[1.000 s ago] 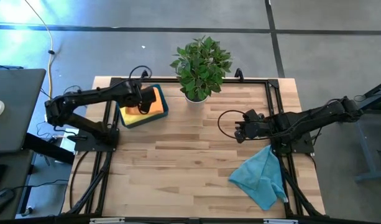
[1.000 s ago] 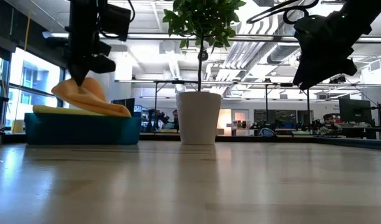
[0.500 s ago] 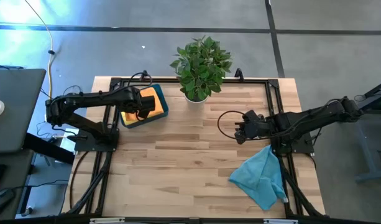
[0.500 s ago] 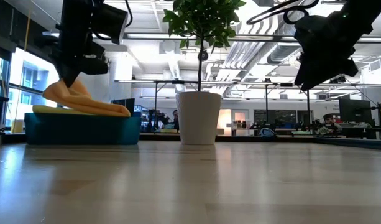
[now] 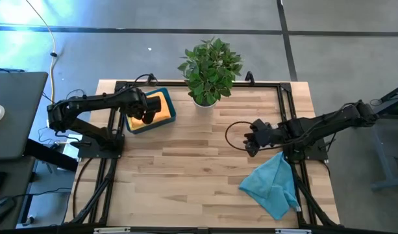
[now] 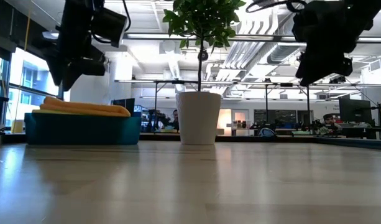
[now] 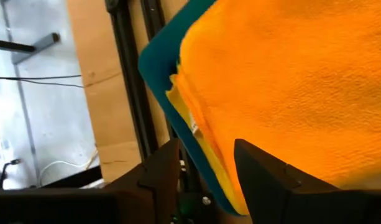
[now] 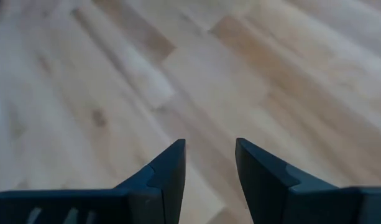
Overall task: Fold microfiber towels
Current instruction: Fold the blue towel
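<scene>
An orange microfiber towel [image 5: 161, 104] lies flat on a yellow one [image 7: 190, 121] inside the blue tray [image 5: 171, 117] at the table's far left. My left gripper [image 5: 147, 116] hangs open just above the tray's near-left part. In the low view its fingers [image 6: 66, 84] are clear of the orange towel [image 6: 84, 107]. A teal-blue towel [image 5: 271, 185] lies crumpled on the table at the near right. My right gripper [image 5: 249, 144] is open above bare wood, a little to the far left of that towel, with nothing between its fingers [image 8: 171, 165].
A potted plant [image 5: 208, 68] in a white pot [image 6: 199, 117] stands at the far middle of the table, right of the tray. Black frame rails [image 5: 114, 136] run along the table's left, right and far edges. The wooden middle of the table [image 5: 192, 162] is bare.
My left gripper has opened and let go of the orange towel. The towel's raised part has dropped and now lies flat on the stack in the tray. My right gripper has shifted slightly toward the table's near edge.
</scene>
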`<action>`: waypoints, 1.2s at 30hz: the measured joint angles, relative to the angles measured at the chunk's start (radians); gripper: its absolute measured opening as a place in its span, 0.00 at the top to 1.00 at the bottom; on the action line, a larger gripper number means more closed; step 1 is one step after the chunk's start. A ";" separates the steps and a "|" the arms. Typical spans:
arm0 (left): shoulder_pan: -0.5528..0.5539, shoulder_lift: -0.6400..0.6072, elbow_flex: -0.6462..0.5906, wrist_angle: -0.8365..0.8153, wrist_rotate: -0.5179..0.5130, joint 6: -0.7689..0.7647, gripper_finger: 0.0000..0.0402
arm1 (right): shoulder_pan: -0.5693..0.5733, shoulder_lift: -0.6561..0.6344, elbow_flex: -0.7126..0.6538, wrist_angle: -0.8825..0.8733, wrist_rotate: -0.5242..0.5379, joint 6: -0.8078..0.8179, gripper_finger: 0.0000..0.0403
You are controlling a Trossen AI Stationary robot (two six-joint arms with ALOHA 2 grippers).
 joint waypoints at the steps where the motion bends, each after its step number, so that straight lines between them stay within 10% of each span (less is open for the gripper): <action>1: 0.000 0.000 0.000 0.006 0.007 -0.001 0.63 | 0.004 0.000 0.000 0.016 -0.026 -0.005 0.67; 15: -0.261 0.001 0.000 0.359 0.227 0.010 0.64 | 0.219 0.111 0.000 0.019 -0.543 0.240 0.67; 36: -0.700 0.001 0.001 1.601 0.369 0.167 0.64 | 0.363 0.465 0.000 -0.045 -0.350 -0.006 0.67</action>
